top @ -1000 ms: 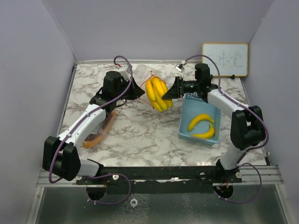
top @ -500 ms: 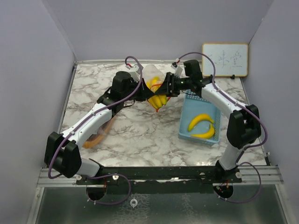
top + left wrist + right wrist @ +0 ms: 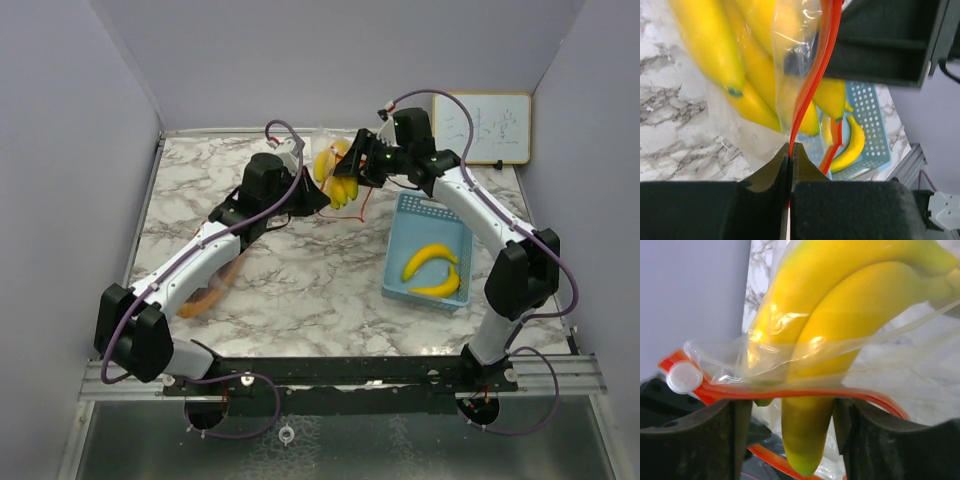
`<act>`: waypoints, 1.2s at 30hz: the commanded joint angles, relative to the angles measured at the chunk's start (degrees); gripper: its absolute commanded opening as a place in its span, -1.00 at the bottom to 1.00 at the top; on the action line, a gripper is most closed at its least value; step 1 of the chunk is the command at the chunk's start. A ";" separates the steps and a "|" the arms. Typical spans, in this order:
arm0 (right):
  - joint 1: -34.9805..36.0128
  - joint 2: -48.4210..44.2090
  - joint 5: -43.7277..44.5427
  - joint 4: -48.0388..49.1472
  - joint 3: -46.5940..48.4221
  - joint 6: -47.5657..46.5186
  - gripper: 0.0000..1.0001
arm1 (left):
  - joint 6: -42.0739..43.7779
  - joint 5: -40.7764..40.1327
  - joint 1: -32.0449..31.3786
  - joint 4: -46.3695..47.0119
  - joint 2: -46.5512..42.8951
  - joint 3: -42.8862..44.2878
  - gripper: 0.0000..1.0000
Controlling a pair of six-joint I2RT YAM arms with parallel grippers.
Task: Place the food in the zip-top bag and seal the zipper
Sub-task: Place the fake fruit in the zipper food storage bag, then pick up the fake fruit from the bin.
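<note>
Yellow bananas behind clear plastic and an orange-red zipper.

The bunch of bananas [image 3: 335, 172] is bright yellow with dark green tips, seen through a clear, shiny bag [image 3: 794, 47] edged by an orange-red zipper [image 3: 812, 80] with a white slider [image 3: 684, 377]. The table [image 3: 300, 290] under me is white marble with grey veins. The basket [image 3: 420, 222] is light blue, dotted with rows of small holes, and the two loose bananas [image 3: 430, 260] in it are the same yellow. My arms [image 3: 190, 262] are white with black joints and purple cables [image 3: 113, 340]. The whiteboard [image 3: 482, 127] is white in a pale wooden frame.
</note>
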 commanded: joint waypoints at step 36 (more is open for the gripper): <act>-3.72 -24.35 31.85 -30.58 -27.41 -0.42 0.98 | 5.59 -2.26 1.51 -8.99 6.94 9.94 -1.00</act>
